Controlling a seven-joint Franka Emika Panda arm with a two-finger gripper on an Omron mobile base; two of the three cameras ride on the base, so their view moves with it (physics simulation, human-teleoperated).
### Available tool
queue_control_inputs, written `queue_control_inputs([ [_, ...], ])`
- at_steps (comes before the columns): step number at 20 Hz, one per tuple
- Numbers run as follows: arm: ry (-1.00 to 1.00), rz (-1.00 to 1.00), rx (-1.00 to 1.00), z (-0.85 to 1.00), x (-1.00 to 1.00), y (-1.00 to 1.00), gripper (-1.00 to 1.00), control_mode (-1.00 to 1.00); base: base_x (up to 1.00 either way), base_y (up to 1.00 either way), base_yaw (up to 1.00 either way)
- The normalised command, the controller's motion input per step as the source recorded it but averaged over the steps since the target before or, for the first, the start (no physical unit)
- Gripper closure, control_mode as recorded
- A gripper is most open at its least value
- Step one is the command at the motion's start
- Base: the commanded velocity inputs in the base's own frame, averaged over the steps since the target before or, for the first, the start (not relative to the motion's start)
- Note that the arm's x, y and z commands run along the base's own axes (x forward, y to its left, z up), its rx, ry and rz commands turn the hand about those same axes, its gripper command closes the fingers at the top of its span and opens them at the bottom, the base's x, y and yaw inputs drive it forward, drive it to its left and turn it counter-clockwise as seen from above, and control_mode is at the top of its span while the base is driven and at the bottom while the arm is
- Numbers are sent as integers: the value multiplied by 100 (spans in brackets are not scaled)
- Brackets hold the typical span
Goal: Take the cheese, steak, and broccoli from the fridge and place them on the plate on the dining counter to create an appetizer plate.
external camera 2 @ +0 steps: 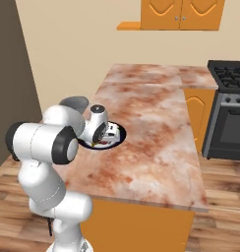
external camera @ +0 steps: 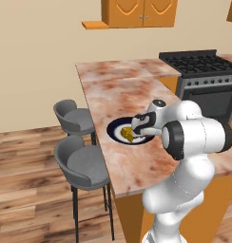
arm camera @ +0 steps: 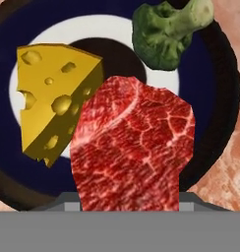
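- Beige wall (external camera: 37, 61) with orange cabinets (external camera: 139, 13) behind; black stove (external camera: 203, 80) at 2 o'clock of the dining counter (external camera: 118, 90).
- Two grey stools (external camera: 80, 163) stand at the counter's 9 o'clock edge.
- Plate (external camera: 115, 129) sits on the dining counter near that edge; the gripper (external camera: 137, 127) hangs directly over it.
- Hand view: cheese (arm camera: 55, 103) on the plate at 9 o'clock, broccoli (arm camera: 166, 32) at 1 o'clock touching the rim, both resting on the plate.
- Steak (arm camera: 134, 147) fills the view's centre toward 6 o'clock, rising from between the fingers; overlaps the cheese edge.
- Jaws: appear clamped on the steak; fingertips hidden behind it.
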Motion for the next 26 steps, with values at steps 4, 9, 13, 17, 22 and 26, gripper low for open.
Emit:
queue_control_inputs([
  [4,-3,0,0,-8,17,0,100,-100,0,0,0],
  [9,-2,0,0,-12,12,0,100,-100,0,0,0],
  [13,0,0,0,-16,11,0,100,-100,0,0,0],
  [17,0,0,0,-16,20,0,-100,-100,0,0,0],
  [22,0,0,0,-6,19,0,-100,-100,0,0,0],
  [26,-4,0,0,0,1,0,-100,-100,0,0,0],
])
